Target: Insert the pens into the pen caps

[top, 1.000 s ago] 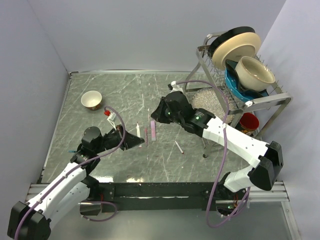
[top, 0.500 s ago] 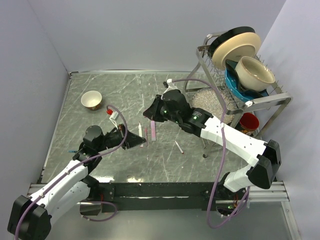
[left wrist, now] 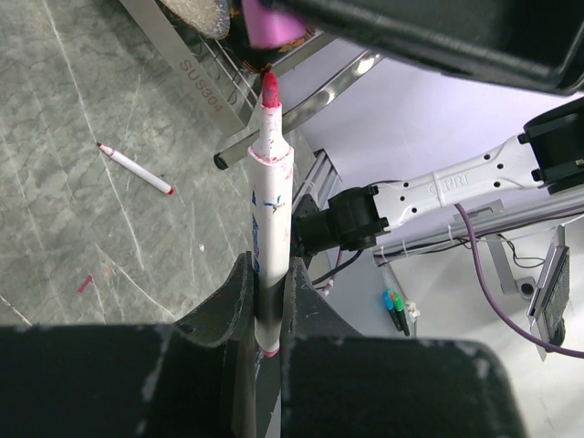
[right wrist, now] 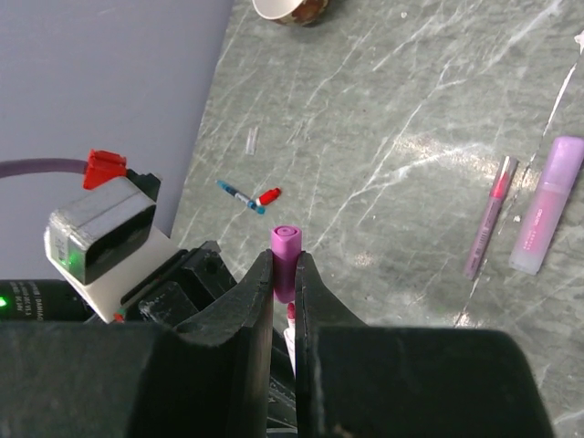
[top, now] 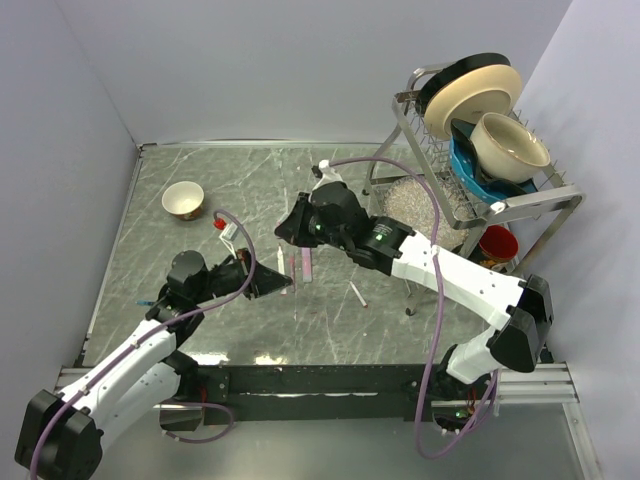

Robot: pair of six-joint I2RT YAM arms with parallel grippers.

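Observation:
My left gripper is shut on a white pen and holds it roughly level, its pink-red tip pointing at a pink cap just beyond it. My right gripper is shut on that pink cap, and the pen's tip shows just below it between the fingers. In the top view the right gripper hovers just above the left gripper and the held pen. A thin pink pen, a pale purple pen and a white pen lie on the table.
A small blue pen with a red cap lies near the left wall. A small bowl stands at the back left. A dish rack with plates and bowls, a red cup and a clear beaded container stand at the right.
My right gripper has moved left with the cap, over the tip of the pen in my left gripper. The left gripper has shifted slightly with its pen.

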